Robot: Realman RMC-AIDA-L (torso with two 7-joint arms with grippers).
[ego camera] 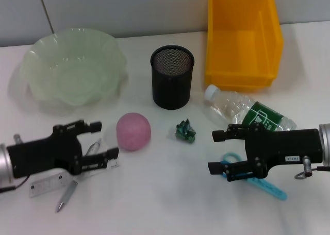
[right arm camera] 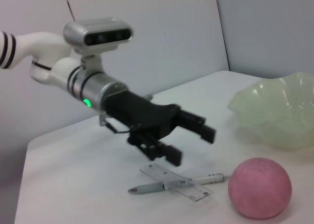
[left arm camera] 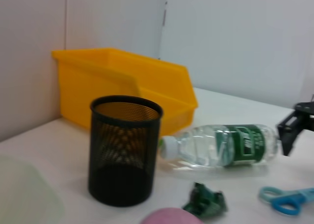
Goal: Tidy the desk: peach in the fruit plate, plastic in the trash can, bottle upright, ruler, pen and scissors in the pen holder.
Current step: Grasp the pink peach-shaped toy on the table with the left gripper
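The left gripper (ego camera: 100,139), jaws spread open and empty, hovers low over the bench, the round pink peach (ego camera: 133,131) lying just beyond its jaw tips, nearer it than the open right gripper (ego camera: 220,151).

Left gripper (ego camera: 105,139) covers middle of ruler (ego camera: 47,185) and pen (ego camera: 68,194) in head view (both lie whole in right wrist view). Right gripper (ego camera: 216,151) hides far part of scissors (ego camera: 258,182) and near side of bottle (ego camera: 247,111). Yellow bin (ego camera: 242,36) cut off at far edge. Peach (left arm camera: 169,217) and fruit plate (left arm camera: 24,194) cropped in left wrist view. Bottle label print too small to read.
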